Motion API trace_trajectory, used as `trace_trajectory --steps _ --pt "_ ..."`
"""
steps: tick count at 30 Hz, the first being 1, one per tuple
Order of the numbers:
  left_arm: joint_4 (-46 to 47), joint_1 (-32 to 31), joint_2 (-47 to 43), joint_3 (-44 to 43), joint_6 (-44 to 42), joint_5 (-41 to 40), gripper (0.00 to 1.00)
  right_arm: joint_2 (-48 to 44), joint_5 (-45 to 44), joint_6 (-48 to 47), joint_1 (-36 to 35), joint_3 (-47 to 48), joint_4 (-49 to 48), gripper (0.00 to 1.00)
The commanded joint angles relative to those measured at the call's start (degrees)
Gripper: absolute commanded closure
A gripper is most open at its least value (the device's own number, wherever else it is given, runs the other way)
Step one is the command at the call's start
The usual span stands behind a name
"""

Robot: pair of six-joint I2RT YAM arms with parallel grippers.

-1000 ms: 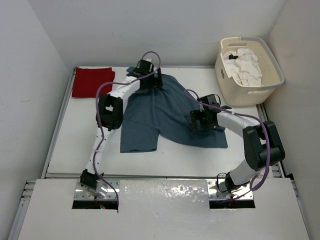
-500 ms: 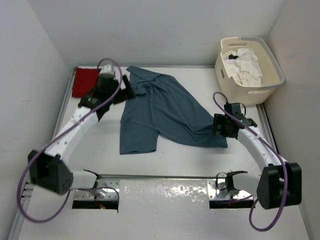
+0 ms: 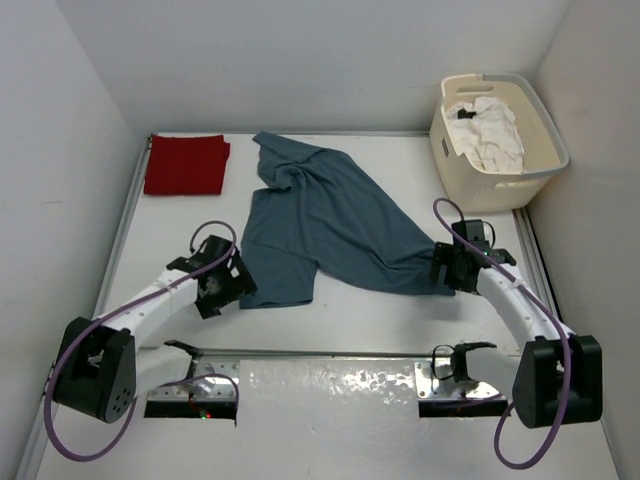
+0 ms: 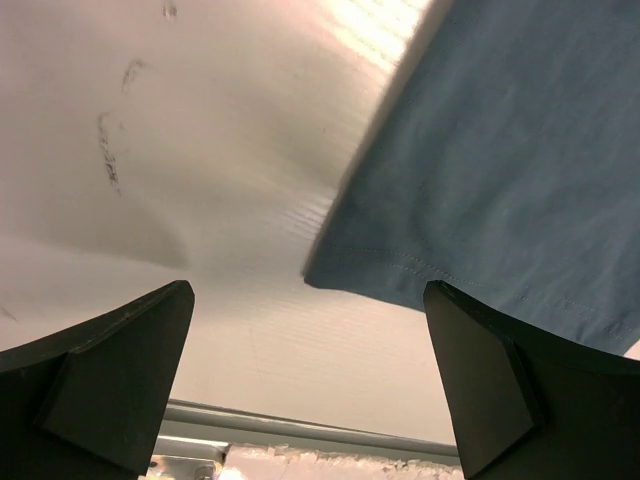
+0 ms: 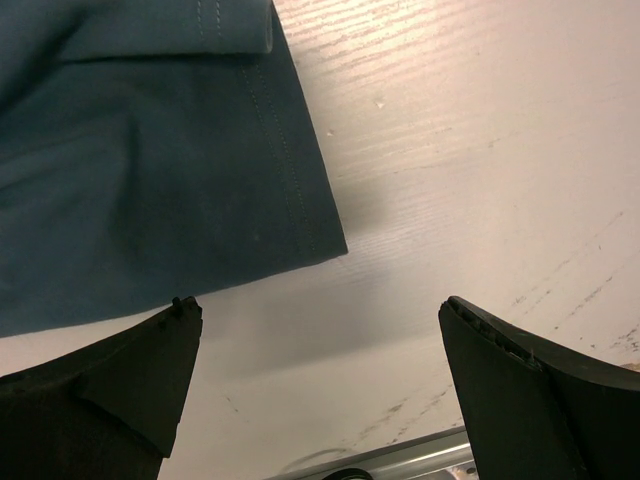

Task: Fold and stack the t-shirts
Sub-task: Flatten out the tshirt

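Bare table (image 3: 160, 235) lies open left of the blue shirt (image 3: 330, 220) filling the middle, with the red shirt (image 3: 185, 165) far-left and the basket (image 3: 492, 195) blocking the far-right corner.

Slate blue-grey t-shirt (image 3: 330, 225): soft matt cloth, creased, and I see double stitching along its hem. The surface (image 3: 400, 160) is white and smooth, faintly grained, with a low sheen and a few dark scuffs. My left hand (image 4: 308, 300) and right hand (image 5: 318, 302) have matt black plastic fingers (image 4: 110, 370). At eleven o'clock, the red t-shirt (image 3: 185, 165) is flat matt cloth. At one o'clock, the cream basket (image 3: 500, 190) is smooth perforated plastic, and the white t-shirt (image 3: 490, 130) is crumpled cloth.
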State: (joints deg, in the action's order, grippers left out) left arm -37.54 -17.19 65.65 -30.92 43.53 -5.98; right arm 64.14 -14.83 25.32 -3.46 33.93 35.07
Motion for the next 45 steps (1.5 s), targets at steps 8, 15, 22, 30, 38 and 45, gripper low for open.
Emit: trace_trajectory --steps 8,15,22,30,38,45 --pt "13.4 0.1 4.5 7.7 3.0 7.5 0.45 -0.9 0.2 1.2 1.2 -2.2 -2.2 0.01" --pt "14.6 0.0 4.8 7.3 0.9 8.5 0.88 -1.3 -0.5 1.7 2.4 -3.4 -2.5 0.01" --pt "14.6 -0.2 4.0 5.3 -1.2 7.9 1.00 -0.3 3.7 2.3 3.0 -5.4 -4.9 0.01" --pt "13.4 -0.2 2.9 0.7 -3.4 6.2 1.00 2.0 5.3 4.7 3.3 -7.0 -11.4 0.01" --pt "12.5 -0.2 2.6 -0.7 -3.3 6.2 1.00 6.0 7.7 6.0 8.0 -8.5 -15.2 0.09" --pt "11.9 -0.2 3.0 -2.2 -3.4 4.6 1.00 4.1 7.1 8.2 8.6 -12.5 -18.7 0.30"
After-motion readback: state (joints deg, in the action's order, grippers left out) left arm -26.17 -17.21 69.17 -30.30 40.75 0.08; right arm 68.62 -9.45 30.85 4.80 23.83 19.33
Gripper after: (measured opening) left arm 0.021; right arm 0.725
